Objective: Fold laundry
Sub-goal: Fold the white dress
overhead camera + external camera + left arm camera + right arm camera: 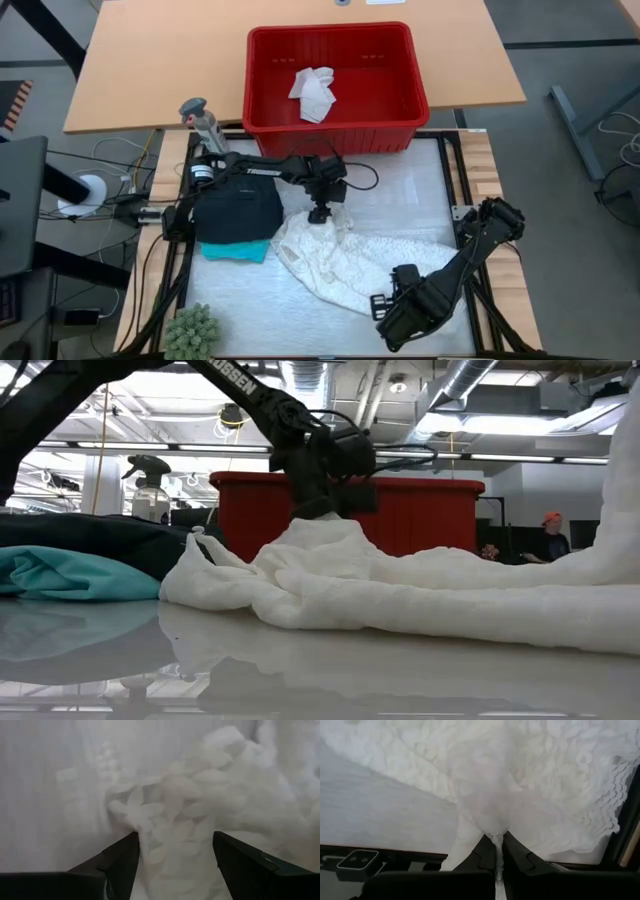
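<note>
A white lace garment lies crumpled in the middle of the table. My left gripper points steeply down at its far left bunch, fingers open on either side of the bunch. My right gripper is shut on the garment's near right part and holds it raised. A black garment lies on a teal one at the table's left. Another white cloth lies in the red basket. My left gripper stands open around the raised bunch of white lace, coming slanting from above; I cannot tell whether its fingers touch the cloth. My right gripper pinches a gathered fold of the white garment between its two fingers, from above, pointing down. The cloth fans out below the fingers, drawn up in a peak, while the rest lies on the table.
The red basket stands beyond the table's far edge. A spray bottle stands at the far left corner and a small green plant at the near left corner. Bare table shows near the front edge and at the far right.
</note>
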